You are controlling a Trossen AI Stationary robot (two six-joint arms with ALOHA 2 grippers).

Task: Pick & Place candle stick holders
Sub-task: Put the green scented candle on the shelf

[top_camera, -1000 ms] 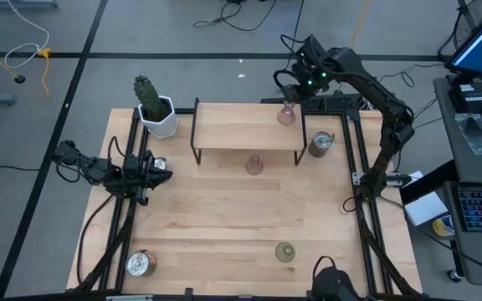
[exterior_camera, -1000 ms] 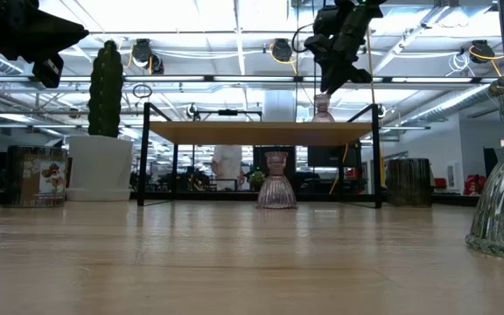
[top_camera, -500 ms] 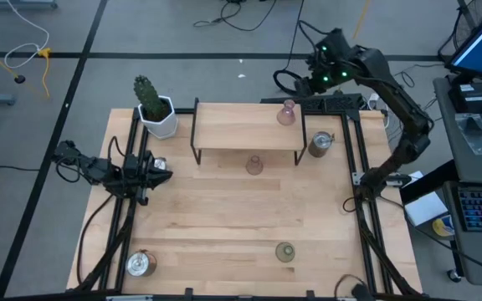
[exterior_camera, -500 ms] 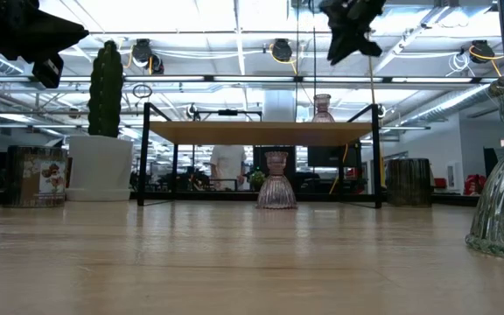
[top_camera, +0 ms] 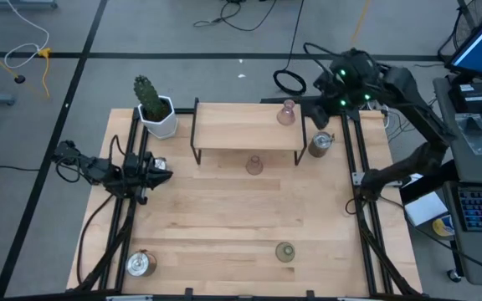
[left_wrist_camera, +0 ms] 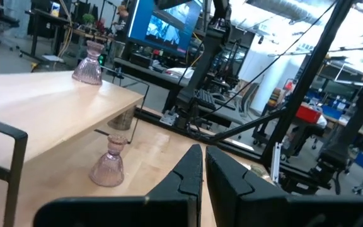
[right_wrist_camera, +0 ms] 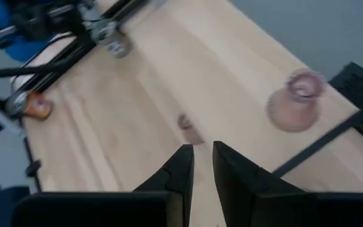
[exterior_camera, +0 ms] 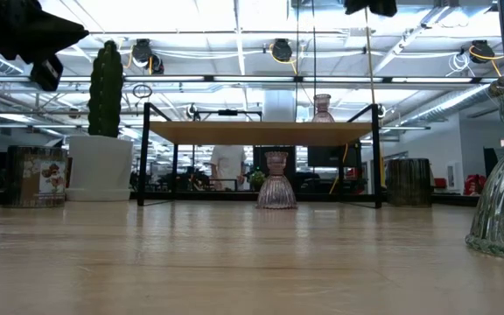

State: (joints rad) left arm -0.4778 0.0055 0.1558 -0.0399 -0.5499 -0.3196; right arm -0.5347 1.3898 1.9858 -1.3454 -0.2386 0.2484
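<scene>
Both arms are dark, near black, built of rounded jointed segments with a matte finish. The right arm (top_camera: 408, 92) carries small green indicator lights on the housing near its wrist, and black cabling runs along its links. The left arm (top_camera: 99, 170) shows a compact, blocky wrist section with cable loops trailing off behind it. The left claw (left_wrist_camera: 203, 165) has two flat, dark fingers (left_wrist_camera: 188, 173) that taper to narrow angular tips, with stepped contours along their inner edges. The right claw (right_wrist_camera: 201, 162) has matching dark fingers (right_wrist_camera: 176, 173) of the same tapered, faceted form, rising from a broad black body. No markings or screws can be made out.
</scene>
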